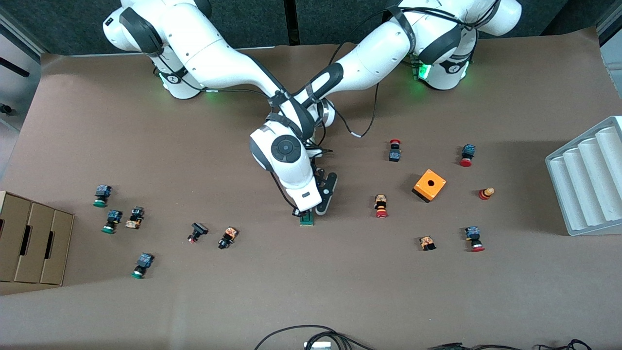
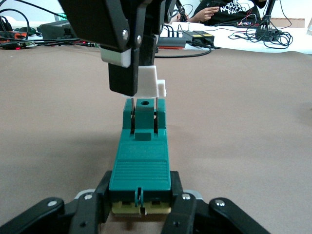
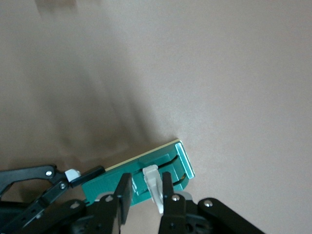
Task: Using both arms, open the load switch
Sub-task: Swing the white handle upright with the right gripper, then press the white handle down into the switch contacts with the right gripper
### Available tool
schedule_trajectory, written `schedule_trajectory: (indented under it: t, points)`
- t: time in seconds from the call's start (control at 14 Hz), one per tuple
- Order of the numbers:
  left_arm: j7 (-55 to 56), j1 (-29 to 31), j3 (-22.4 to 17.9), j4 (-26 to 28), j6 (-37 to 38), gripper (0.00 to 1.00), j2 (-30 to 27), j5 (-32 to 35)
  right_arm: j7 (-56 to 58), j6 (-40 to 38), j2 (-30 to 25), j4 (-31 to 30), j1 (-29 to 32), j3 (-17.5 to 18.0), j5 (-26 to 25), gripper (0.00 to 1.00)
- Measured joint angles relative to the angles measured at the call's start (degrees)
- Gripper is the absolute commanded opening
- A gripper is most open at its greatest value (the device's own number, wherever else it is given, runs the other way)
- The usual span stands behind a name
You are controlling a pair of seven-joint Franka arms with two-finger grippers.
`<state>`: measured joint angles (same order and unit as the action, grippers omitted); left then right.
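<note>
Between both tools, load switch [image 2: 141, 161]: left tool [image 2: 141, 204] on body, right tool [image 3: 144, 195] on slider

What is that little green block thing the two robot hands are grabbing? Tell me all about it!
The load switch is a narrow dark-green block that looks like plastic, with a ribbed top, cream parts at one end and a white sliding piece at the other. It is held up above the brown table, mid-table, beside the scattered push buttons. The left gripper is shut on its body end; the right gripper pinches the white piece.
</note>
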<state>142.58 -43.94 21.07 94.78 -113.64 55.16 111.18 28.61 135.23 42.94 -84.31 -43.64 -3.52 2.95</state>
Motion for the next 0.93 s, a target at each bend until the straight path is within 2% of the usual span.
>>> schedule_trajectory:
  t: [0.93]
  points:
    - [-0.04,0.0,0.0,0.0,-0.01,0.43,0.0,0.0,-0.11,-0.39,-1.06,-1.43,0.0,0.11,0.0,0.32]
